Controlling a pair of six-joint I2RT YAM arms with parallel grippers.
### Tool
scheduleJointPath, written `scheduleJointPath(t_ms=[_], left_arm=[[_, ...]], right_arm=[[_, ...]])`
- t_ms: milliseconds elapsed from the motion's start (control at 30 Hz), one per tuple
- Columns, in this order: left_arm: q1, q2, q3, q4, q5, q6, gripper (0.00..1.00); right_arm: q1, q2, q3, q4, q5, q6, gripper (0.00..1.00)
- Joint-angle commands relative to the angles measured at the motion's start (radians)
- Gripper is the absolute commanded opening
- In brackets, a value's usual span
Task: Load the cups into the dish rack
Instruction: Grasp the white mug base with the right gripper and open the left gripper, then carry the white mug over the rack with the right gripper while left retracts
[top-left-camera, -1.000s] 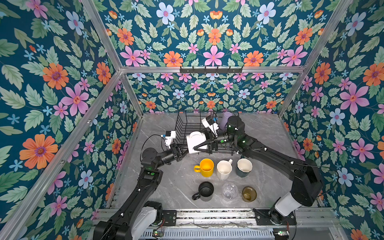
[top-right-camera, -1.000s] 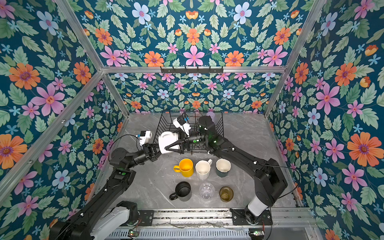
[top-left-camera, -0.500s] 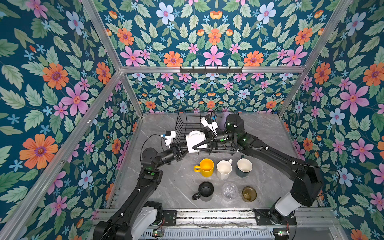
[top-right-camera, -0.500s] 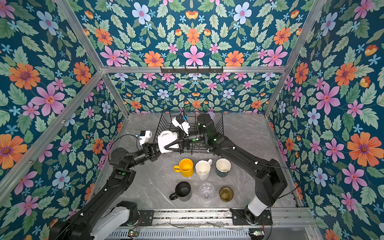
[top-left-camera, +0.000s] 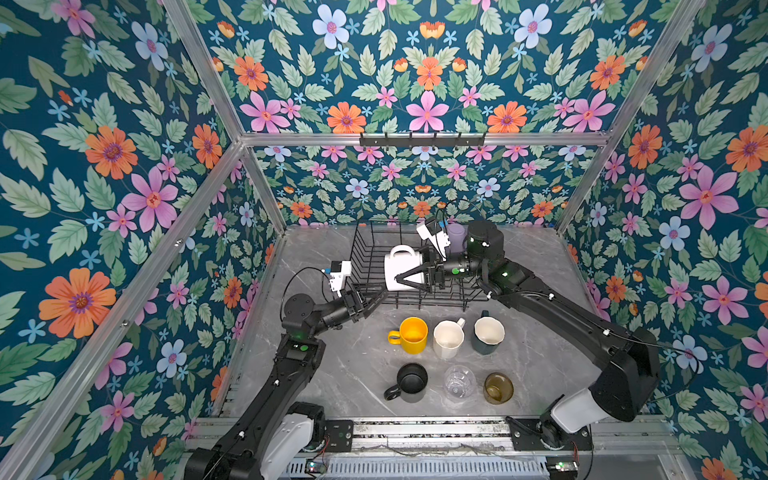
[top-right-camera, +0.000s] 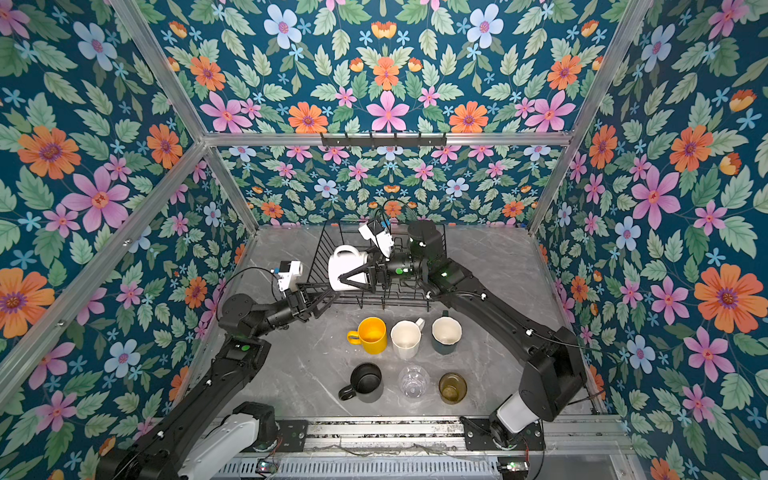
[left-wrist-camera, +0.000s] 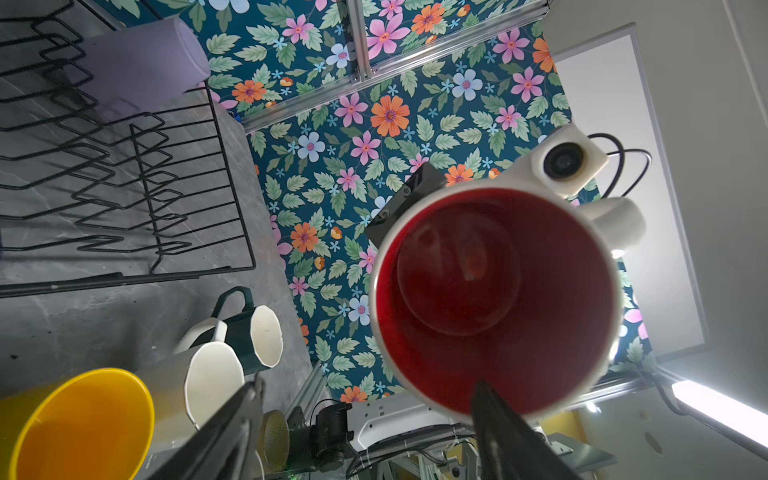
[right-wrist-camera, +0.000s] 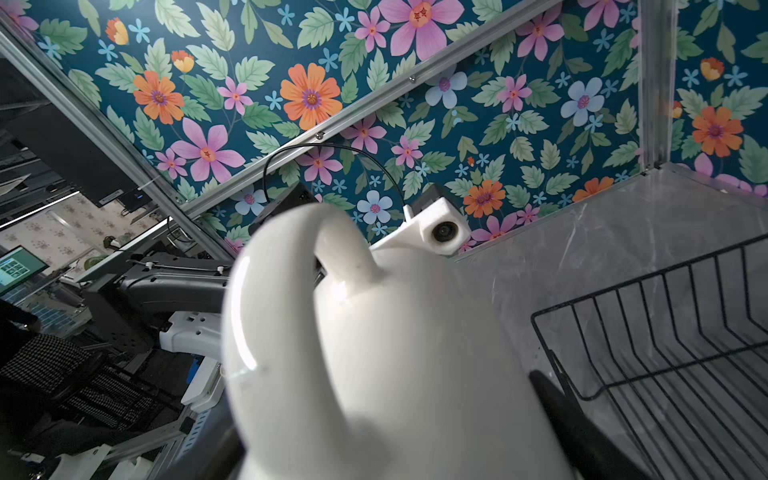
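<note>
In both top views my right claw grips the white mug on its side, handle up, over the dish rack, and my left claw stands open just below it, so I think I must draw the left one clear, then lower the mug gently into the rack. In the left wrist view the mug shows a glossy red inside right ahead of the open claw. In the right wrist view its smooth white body fills the claw, the rack beside.
</note>
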Motion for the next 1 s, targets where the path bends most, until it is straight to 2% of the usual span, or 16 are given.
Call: scheduleJointPath(t_ms=[0,167,333,500,633,800,967], left_arm=[[0.0,-0.028,0.045,-0.249,-0.058,0.196,0.88],[0.002,-0.074,0.151,-0.598,-0.224,0.419,0.92],[0.002,-0.125,0.266,-0.916,-0.522,0.582,0.94],[0.002,-0.259,0.275,-0.954,-0.704,0.593,0.98],[0.002,-0.369,0.281,-1.009,-0.834,0.612,1.0],[0.002,-0.461,0.296,-1.085,-0.932,0.622,1.0],[0.002,-0.505,0.308,-1.136,-0.979,0.622,1.0]], right_arm=[[-0.026,-0.036,0.017,-0.083,0.097,-0.028,0.0],[-0.041,-0.059,0.087,-0.36,0.295,-0.121,0.0],[-0.042,-0.027,0.218,-0.594,0.525,-0.138,0.0],[-0.042,0.038,0.321,-0.717,0.682,-0.159,0.0],[-0.042,0.121,0.438,-0.807,0.76,-0.189,0.0],[-0.052,0.27,0.598,-0.905,0.799,-0.211,0.0],[-0.056,0.399,0.752,-0.986,0.832,-0.235,0.0]])
